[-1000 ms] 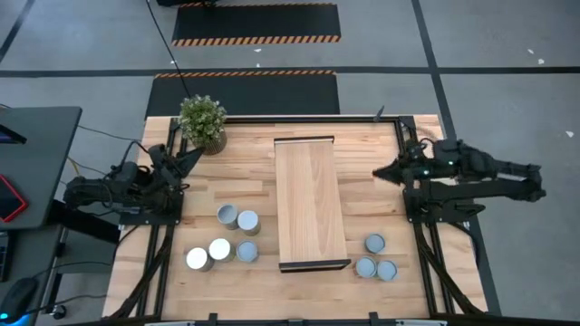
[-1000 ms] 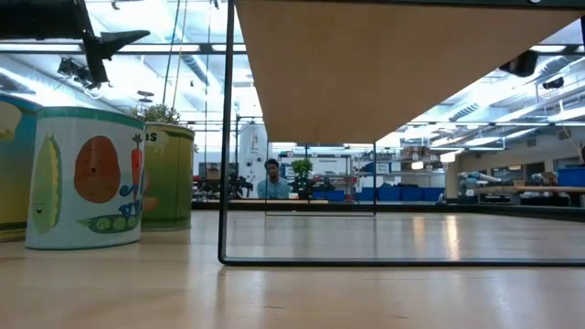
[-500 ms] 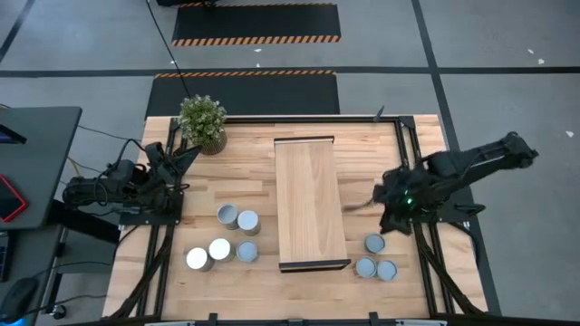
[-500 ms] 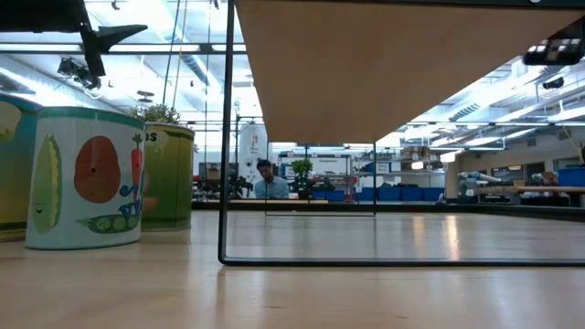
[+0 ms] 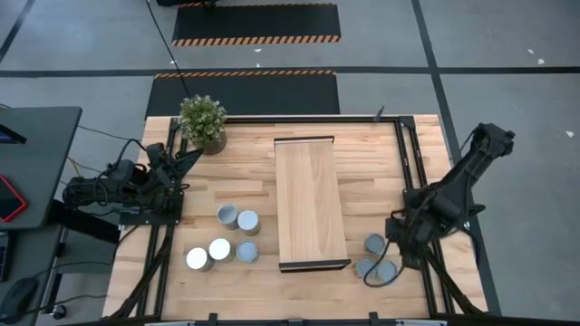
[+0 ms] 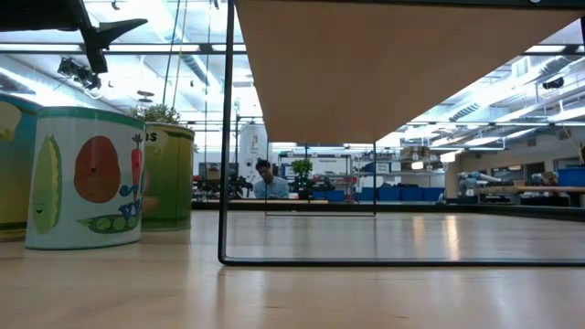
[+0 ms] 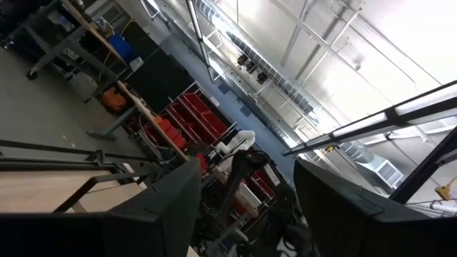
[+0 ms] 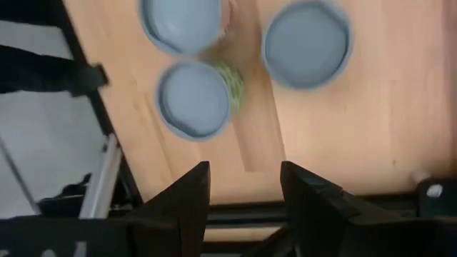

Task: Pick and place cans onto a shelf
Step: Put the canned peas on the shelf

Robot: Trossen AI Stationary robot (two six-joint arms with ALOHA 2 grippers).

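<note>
Three cans [image 5: 374, 243] [image 5: 365, 267] [image 5: 387, 270] with grey-blue tops stand upright on the tabletop at the near right. My right gripper [image 8: 243, 193] hangs open above them, pointing steeply down, touching none; in the high view it [image 5: 397, 254] sits just right of them. Several more cans [image 5: 227, 215] [image 5: 219, 250] stand at the near left, and their vegetable labels [image 6: 87, 178] show in the low view. The shelf [image 5: 311, 201], a light wood board on a thin black frame [image 6: 223, 137], stands mid-table. My left gripper [image 5: 186, 160] waits open at the left edge, aimed slightly upward [image 7: 246, 207].
A potted green plant [image 5: 201, 119] stands at the far left corner of the table. Black rails [image 5: 410, 154] run along both side edges. Bare wood lies between the shelf and the right-hand cans. A person sits far off in the room [image 6: 266, 178].
My right arm has swung from the far right of the table toward its near edge and come down a little. Its gripper has tipped from nearly level to pointing steeply down, over the three cans at the near right. The cans and the shelf have stayed where they were.
</note>
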